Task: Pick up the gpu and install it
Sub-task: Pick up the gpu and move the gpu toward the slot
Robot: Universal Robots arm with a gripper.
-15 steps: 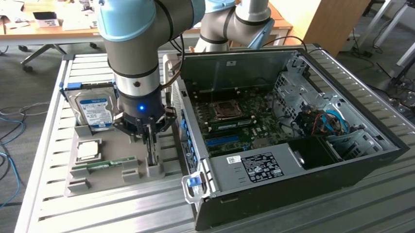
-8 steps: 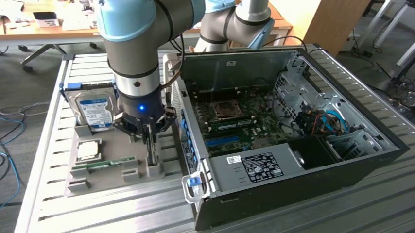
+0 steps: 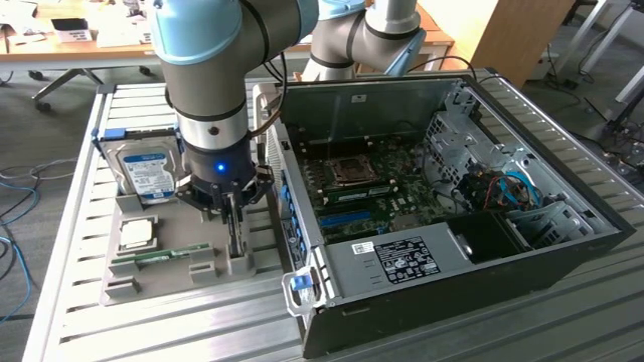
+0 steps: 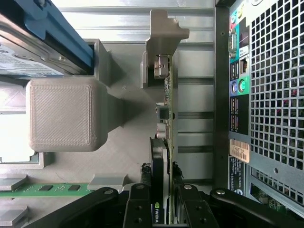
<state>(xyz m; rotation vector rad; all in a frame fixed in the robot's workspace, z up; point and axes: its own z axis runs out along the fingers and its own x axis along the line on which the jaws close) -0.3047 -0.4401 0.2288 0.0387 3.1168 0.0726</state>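
Gripper (image 4: 164, 211): jaws clamped across the gpu (image 4: 159, 166), one side on the black cooler face, the other on the bare board side; card stands on edge in its slot of the grey holder tray (image 4: 128, 161), just beside the rear panel of the computer case (image 4: 266, 95).

Handling, as judged: draw the card straight up along its own plane so the bracket end clears the holder post (image 4: 164, 28) without scraping; press on cooler and board only, not on the edge connector; no tilt.

Wrist view supplies: contact on both faces of the card; logo on the cooler; ram stick (image 4: 47, 189) standing on edge in the tray.

Exterior view supplies: hard drive (image 3: 146, 173) standing at the tray's far end; case lying open, motherboard (image 3: 363, 188) and blue slot (image 3: 348, 219) exposed, on the exterior view's right of the tray.
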